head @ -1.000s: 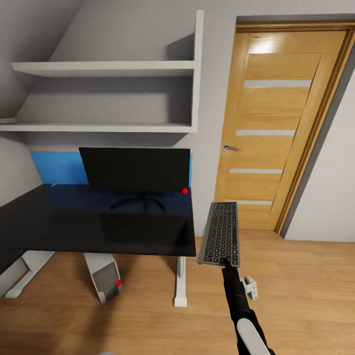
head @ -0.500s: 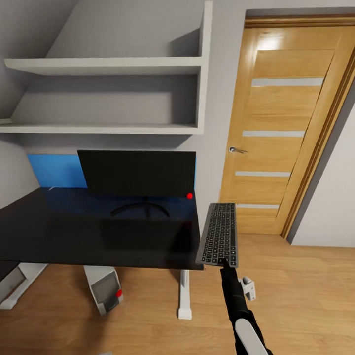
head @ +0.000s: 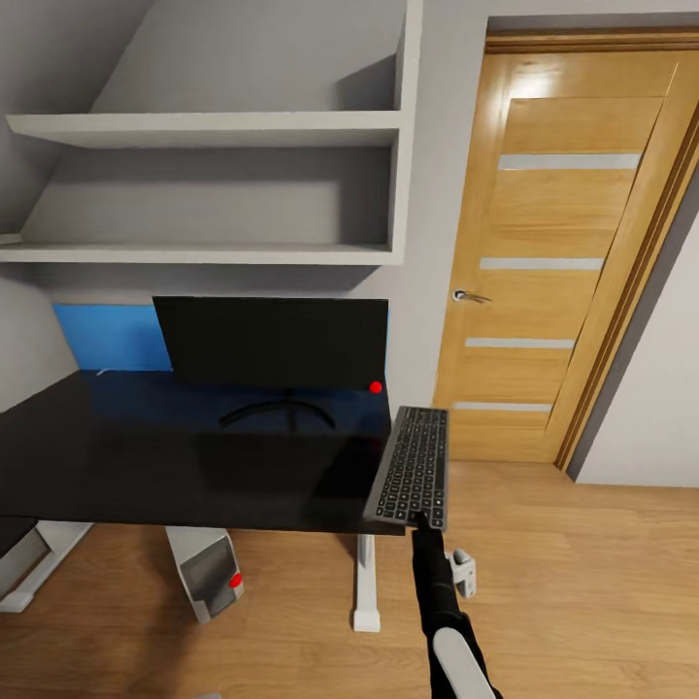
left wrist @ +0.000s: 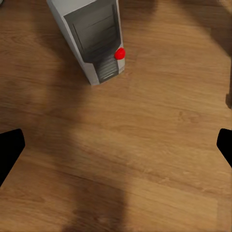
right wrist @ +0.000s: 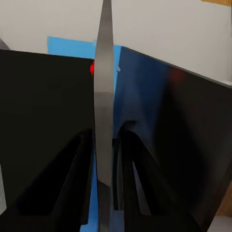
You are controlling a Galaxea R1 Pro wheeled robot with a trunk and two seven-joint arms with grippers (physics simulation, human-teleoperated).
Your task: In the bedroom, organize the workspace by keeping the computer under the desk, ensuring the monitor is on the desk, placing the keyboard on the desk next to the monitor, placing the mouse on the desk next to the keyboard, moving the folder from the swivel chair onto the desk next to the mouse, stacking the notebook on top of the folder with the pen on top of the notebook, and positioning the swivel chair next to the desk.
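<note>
- The keyboard [head: 410,466] is held at its near short end by the right gripper [head: 424,525], fingers [right wrist: 77,169] clamped on either face of the slim board. It projects forward and slightly up, its far end past the right edge of the worktop [head: 146,456], with the monitor [head: 272,342] standing behind.
- Handling judgement: a stiff, thin, light board. Held by one end it acts as a long lever, so it may droop or twist in the grip. A hold at mid-length would be steadier, though the present hold leaves the underside free to be laid flat.
- The key face looks ridged, the frame smooth; slipping appears possible under a quick swing.
- The right wrist view presents the keyboard edge-on as a narrow grey blade between the dark fingers. How deep the fingers reach onto it cannot be judged there.
- The left gripper [left wrist: 116,150] hangs over the wood floor [left wrist: 159,159], fingers spread wide and holding nothing, with the computer [left wrist: 92,38] ahead of it under the worktop.
- The computer's top is cut off in the left wrist view, and the worktop's left run is cut off by the head view's edge.
- The near end of the keyboard is covered by the right gripper, so the exact contact area is hidden.
</note>
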